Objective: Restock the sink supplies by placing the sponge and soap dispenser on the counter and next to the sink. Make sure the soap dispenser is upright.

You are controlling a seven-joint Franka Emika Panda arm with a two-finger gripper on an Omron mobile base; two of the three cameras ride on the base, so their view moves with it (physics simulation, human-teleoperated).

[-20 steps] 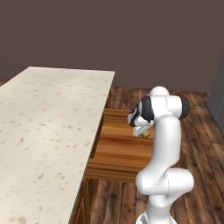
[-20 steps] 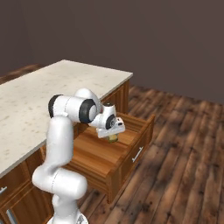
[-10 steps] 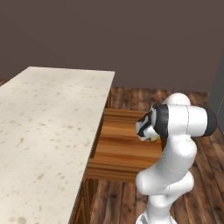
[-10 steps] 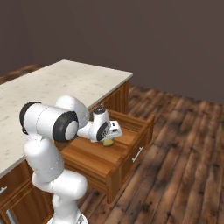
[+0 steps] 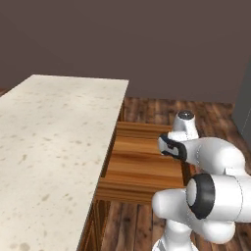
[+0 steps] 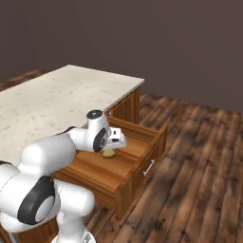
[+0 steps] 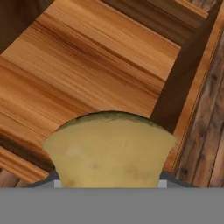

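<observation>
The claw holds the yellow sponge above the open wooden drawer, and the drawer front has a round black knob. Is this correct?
Not quite. The drawer front carries a slim pale bar handle, not a round black knob; the right base view shows it. The rest is correct: the claw holds the yellow sponge above the open wooden drawer.

Open drawer [image 6: 124, 167] projects from beneath the tabletop [image 6: 57, 102], at its 4 o'clock. Sponge [image 6: 109, 153] sits above the drawer floor, in the pincer [image 6: 115, 144].
</observation>
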